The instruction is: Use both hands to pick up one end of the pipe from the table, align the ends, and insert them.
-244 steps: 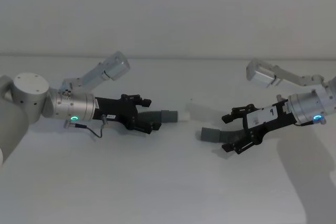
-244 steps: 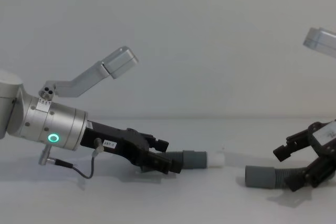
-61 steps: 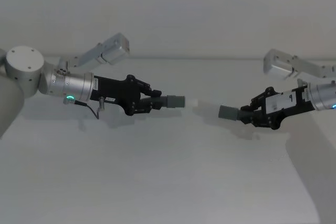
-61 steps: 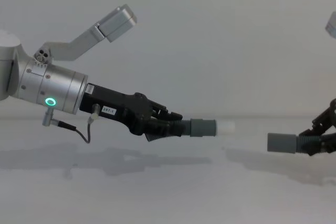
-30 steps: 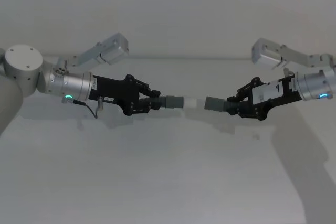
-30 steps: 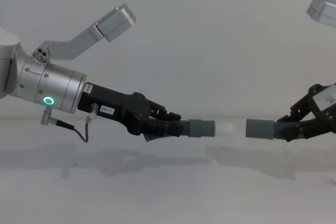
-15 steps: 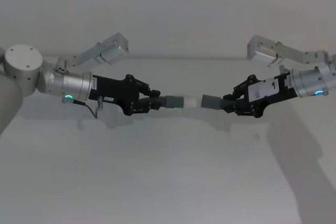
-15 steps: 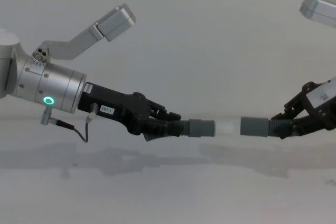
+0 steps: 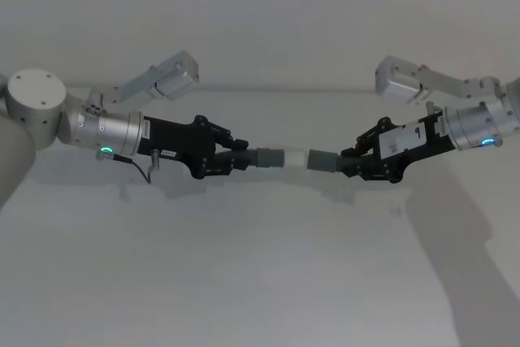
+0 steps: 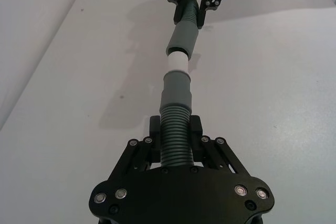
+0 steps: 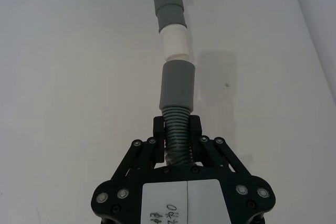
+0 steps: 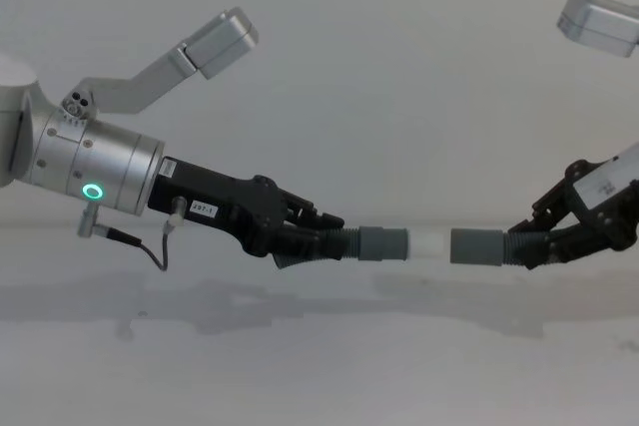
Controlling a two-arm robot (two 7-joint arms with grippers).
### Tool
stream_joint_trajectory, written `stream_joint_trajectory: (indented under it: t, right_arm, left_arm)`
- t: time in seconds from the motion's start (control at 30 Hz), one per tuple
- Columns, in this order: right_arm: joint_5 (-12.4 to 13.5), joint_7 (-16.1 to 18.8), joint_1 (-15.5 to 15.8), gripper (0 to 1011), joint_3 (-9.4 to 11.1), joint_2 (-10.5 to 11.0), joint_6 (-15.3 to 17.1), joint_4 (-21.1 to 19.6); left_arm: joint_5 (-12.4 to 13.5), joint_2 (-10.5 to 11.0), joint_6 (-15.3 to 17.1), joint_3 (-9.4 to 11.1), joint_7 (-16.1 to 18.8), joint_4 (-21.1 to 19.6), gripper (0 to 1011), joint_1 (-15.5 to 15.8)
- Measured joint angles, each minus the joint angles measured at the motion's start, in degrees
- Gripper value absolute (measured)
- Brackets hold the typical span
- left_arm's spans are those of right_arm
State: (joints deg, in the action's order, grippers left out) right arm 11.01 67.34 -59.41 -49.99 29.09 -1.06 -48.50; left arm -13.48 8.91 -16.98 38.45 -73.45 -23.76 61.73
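Observation:
Both pipe pieces hang above the white table (image 9: 260,274), lined up end to end. My left gripper (image 9: 236,158) (image 12: 315,236) (image 10: 175,127) is shut on the corrugated part of the left piece (image 10: 176,140). That piece's grey cuff (image 12: 384,243) ends in a white plug tip (image 12: 426,243) (image 10: 178,62) pointing right. My right gripper (image 9: 357,164) (image 12: 534,246) (image 11: 177,127) is shut on the other piece, just behind its grey socket cuff (image 9: 323,161) (image 11: 178,85). The tip's end sits at the socket's mouth, and most of the white tip shows.
Silver camera brackets stick up behind each wrist, one on the left (image 9: 166,79) and one on the right (image 9: 398,79). The table under the pipe carries just the arms' shadows. A pale wall rises behind the table's far edge.
My right gripper has carried its piece leftward, closing the gap until the socket reaches the white tip. The left gripper has held still for the last second. Earlier, both pieces were lifted off the table.

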Motion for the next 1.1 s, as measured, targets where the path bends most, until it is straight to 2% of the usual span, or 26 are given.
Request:
stream_joint_trajectory:
  t: [1.1]
  right_arm:
    - [0.3,0.7,-0.6,263,-0.6,-0.7,-0.3,0.3]
  left_arm:
    - [0.0,0.0,0.0,0.0,0.0,0.0,310,0.0]
